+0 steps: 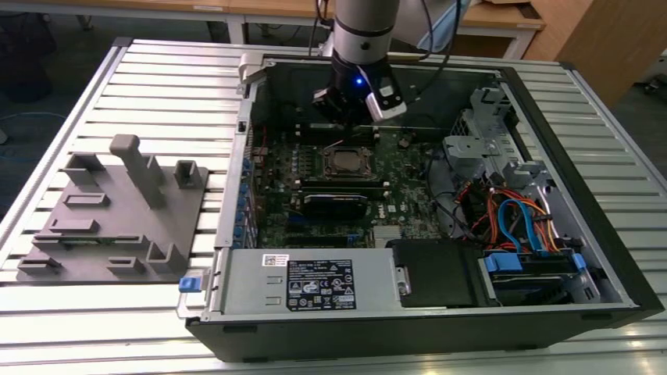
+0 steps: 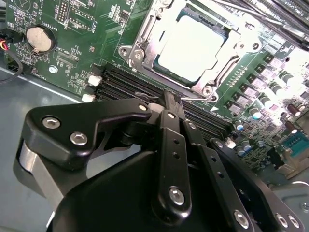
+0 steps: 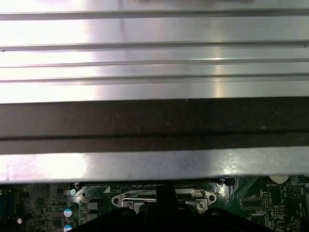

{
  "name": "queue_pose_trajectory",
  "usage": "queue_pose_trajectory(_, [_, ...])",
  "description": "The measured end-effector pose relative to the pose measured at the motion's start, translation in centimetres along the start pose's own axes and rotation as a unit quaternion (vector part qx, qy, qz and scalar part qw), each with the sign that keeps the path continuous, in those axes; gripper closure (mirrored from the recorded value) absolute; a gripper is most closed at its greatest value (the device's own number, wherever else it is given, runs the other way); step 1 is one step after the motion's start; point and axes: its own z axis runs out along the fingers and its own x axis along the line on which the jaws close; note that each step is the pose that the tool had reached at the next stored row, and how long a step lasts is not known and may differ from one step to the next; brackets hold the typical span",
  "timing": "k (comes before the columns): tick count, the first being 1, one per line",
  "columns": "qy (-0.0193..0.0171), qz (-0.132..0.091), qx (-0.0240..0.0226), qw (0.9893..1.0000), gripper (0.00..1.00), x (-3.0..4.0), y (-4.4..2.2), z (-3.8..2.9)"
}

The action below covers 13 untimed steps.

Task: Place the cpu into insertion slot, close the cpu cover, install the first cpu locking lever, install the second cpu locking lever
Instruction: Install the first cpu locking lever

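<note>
A ribbed metal worktable (image 1: 156,86) stands on a dark grey floor (image 1: 83,27). Wooden desks (image 1: 271,9) line the back, and a wooden cabinet (image 1: 594,39) stands at the exterior view's right.

Bright room light, glare whitening the cpu (image 2: 193,48), case (image 1: 417,336) interior shadowed

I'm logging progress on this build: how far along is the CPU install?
Done: the cpu sits in the insertion slot with the cpu cover down over it. In hand: the pincer, shut, is at the slot's edge beside a thin wire lever. Left: I cannot tell whether either locking lever is latched.
</note>
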Motion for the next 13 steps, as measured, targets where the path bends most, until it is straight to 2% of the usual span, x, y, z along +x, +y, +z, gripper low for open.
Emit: queue_pose_trajectory(13, [-0.0001, 0.001, -0.0005, 1.0000, 0.90, -0.43, 0.00, 0.50])
